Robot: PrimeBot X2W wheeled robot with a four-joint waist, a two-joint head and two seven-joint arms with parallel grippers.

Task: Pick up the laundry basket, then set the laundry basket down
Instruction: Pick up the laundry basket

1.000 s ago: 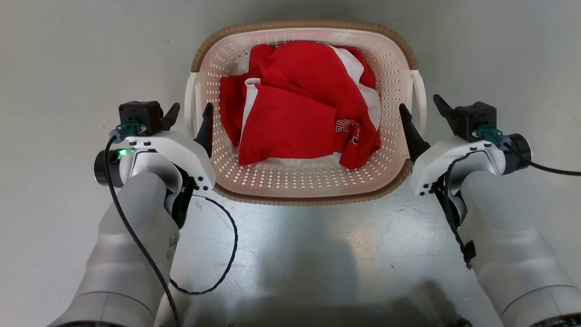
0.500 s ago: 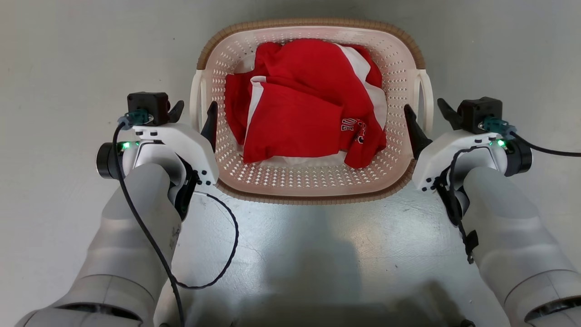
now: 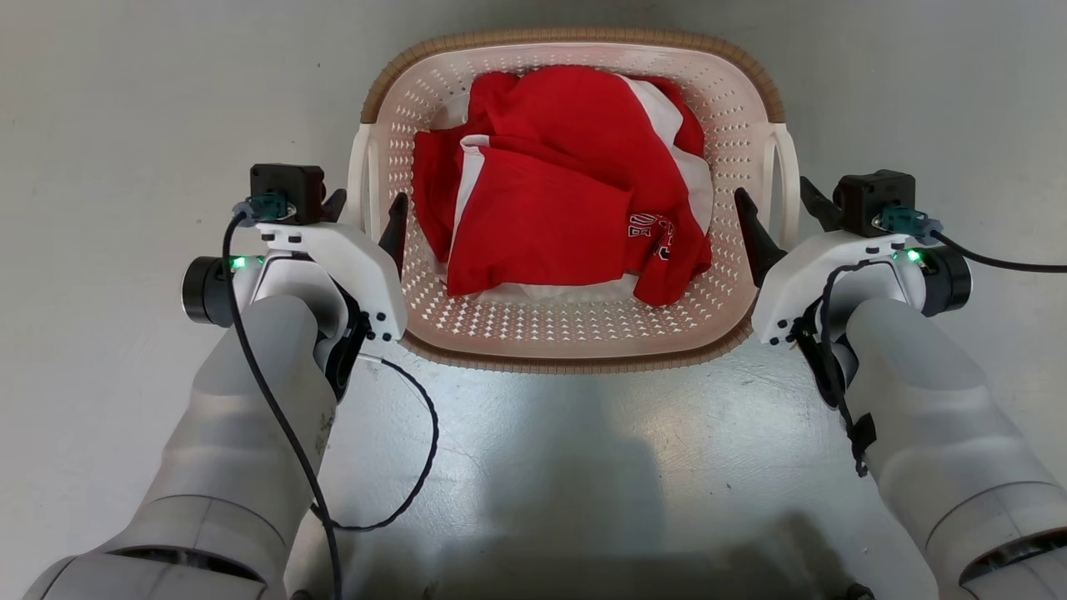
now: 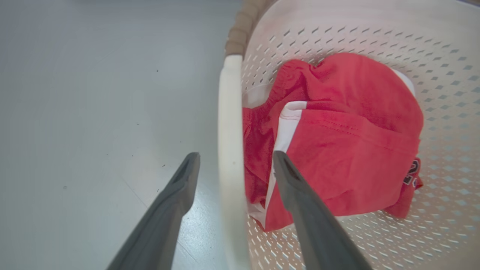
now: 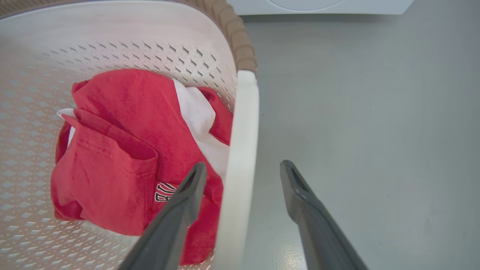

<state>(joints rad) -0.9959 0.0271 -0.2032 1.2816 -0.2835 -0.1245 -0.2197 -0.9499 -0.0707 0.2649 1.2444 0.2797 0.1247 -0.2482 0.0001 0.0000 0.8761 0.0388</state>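
The left forearm point(image 3: 250, 417) and right forearm point(image 3: 925, 417) are slanting up from the lower corners of the head view, each leaning slightly inward, with green lights glowing on both white wrist housings. The left gripper point(image 3: 368, 204) and right gripper point(image 3: 773, 192) are pointing forward at matching height, each holding its two dark fingers spread wide apart

The floor of the laundry basket point(image 3: 575, 357) is largely hidden under a red garment point(image 3: 542, 242), whose lettering point(image 3: 648, 232) is folded over and cannot be read. The basket's near corners are partly covered by the housings of the left gripper point(image 3: 368, 204) and the right gripper point(image 3: 772, 192). In the right wrist view, a white appliance point(image 5: 318, 5) is cut off by the top edge. In both wrist views the basket is cut off by the picture's edges.
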